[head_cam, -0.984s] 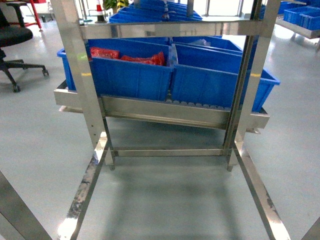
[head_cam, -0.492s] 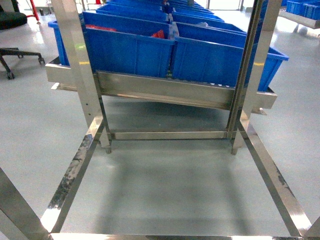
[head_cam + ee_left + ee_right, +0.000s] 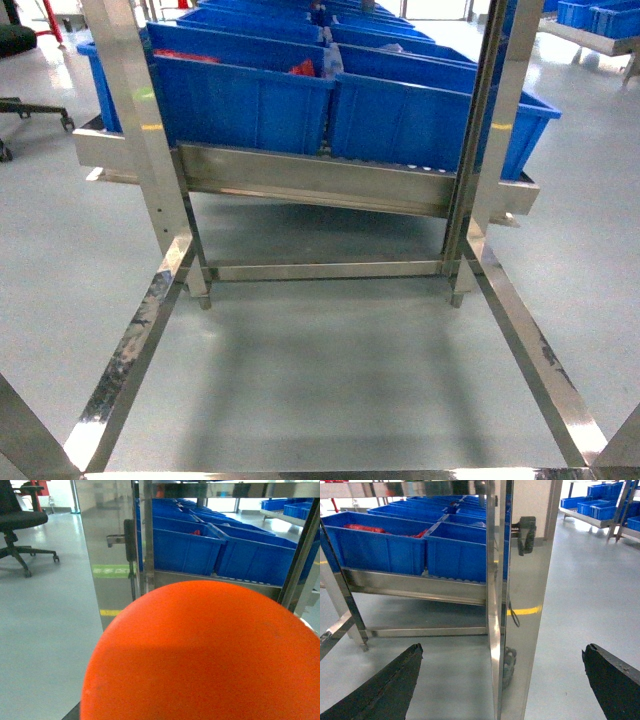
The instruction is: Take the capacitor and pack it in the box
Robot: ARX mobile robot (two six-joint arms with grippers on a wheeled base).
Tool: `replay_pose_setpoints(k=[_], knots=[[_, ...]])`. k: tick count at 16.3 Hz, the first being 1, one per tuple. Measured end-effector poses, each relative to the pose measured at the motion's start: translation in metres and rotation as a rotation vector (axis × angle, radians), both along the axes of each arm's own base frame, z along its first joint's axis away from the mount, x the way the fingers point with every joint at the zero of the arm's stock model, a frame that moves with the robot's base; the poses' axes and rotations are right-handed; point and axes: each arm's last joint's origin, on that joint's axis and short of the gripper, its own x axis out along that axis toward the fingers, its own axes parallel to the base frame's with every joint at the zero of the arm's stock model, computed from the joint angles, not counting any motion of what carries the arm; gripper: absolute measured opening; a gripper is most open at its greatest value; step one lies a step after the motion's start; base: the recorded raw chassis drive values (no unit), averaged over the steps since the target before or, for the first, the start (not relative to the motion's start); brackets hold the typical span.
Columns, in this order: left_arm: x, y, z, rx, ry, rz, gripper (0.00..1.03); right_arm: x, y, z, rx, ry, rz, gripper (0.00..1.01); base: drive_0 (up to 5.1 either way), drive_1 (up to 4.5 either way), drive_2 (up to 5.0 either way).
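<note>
Red packets (image 3: 303, 68) lie in the nearer left blue plastic bin (image 3: 240, 100) on the tilted stainless-steel rack shelf (image 3: 300, 178); you cannot confirm their type from here. In the right wrist view the same red stock (image 3: 365, 528) shows along that bin's far side. The neighbouring blue bin on the right (image 3: 430, 125) hides its contents behind its front wall, and no packing box is in sight.

You are past the approach step, with the capacitor most likely picked. Neither arm appears in the head view. The right gripper (image 3: 500, 680) has its two dark fingers (image 3: 385, 685) spread wide apart with nothing between them, straddling a polished steel upright post (image 3: 520, 605). The left gripper most likely holds the capacitor: a smooth orange rounded shape (image 3: 205, 655) fills the left wrist camera's lower frame and hides the fingers.

Next, you need to bring the capacitor to the packing box and clear the rack's uprights on the way.
</note>
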Motion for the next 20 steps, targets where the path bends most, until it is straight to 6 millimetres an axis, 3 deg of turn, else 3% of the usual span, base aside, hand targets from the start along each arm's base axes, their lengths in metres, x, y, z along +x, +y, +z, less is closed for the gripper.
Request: replay_pose_setpoints(k=[8, 20], knots=[[0.0000, 0.0000, 0.0000, 0.000, 0.000, 0.000, 0.43, 0.0000, 0.0000, 0.0000, 0.000, 0.000, 0.000, 0.98, 0.0, 0.00, 0.0], [0.0000, 0.0001, 0.0001, 0.000, -0.001, 0.000, 0.43, 0.0000, 0.0000, 0.0005, 0.000, -0.005, 0.000, 0.98, -4.9, 2.50, 2.5]])
